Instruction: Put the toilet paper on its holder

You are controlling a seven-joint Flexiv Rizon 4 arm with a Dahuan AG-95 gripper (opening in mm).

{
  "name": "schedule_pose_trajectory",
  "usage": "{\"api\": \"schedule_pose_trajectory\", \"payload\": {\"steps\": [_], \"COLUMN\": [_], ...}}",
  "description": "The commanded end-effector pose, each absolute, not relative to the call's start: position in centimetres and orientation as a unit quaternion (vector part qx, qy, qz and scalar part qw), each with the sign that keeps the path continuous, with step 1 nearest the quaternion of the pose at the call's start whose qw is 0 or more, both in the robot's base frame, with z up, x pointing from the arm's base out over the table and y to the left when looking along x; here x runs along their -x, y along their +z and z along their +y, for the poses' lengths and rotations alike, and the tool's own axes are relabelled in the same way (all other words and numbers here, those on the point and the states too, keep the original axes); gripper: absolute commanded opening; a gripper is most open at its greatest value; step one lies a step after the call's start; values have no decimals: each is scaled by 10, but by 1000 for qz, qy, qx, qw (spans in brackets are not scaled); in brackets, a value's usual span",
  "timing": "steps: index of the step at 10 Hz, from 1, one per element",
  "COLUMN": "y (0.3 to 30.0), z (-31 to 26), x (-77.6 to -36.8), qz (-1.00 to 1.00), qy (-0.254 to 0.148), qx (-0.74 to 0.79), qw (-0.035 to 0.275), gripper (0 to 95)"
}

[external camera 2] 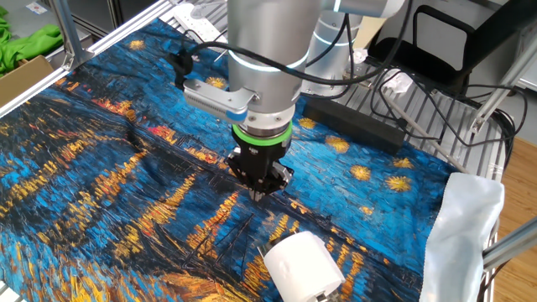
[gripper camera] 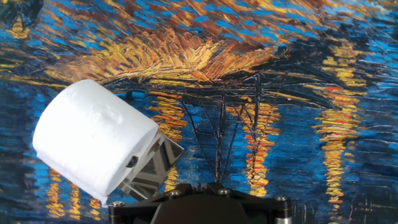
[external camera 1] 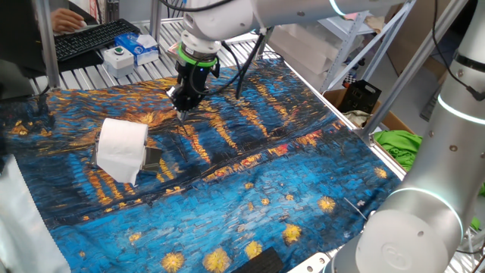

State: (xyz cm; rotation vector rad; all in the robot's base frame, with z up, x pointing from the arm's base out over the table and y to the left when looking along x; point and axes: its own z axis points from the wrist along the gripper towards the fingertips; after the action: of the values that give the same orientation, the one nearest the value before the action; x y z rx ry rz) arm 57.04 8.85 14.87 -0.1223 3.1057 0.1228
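Observation:
The toilet paper is a plump white roll lying on the painted blue and orange cloth. The shiny metal holder pokes out from its core end. In the hand view the toilet paper lies at lower left, and the holder's plate shows at its right end. My gripper hangs well above the cloth, up and to the right of the roll, shut with nothing in it. In the other fixed view the gripper is above the toilet paper. The fingertips meet at the hand view's bottom edge, where the gripper shows.
A keyboard and a blue and white box sit beyond the cloth's far edge. A green cloth lies in a carton to the right. A black power strip and a white plastic bag border the cloth.

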Motion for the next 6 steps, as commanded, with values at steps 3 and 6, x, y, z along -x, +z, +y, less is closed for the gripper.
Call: {"api": "schedule_pose_trajectory", "payload": {"steps": [3, 6], "y": [147, 148], "z": [72, 46], "x": [-569, -563], "qz": [997, 996], "qy": [39, 38], "qx": [72, 83], "qw": [14, 13], "gripper": [0, 0]}}
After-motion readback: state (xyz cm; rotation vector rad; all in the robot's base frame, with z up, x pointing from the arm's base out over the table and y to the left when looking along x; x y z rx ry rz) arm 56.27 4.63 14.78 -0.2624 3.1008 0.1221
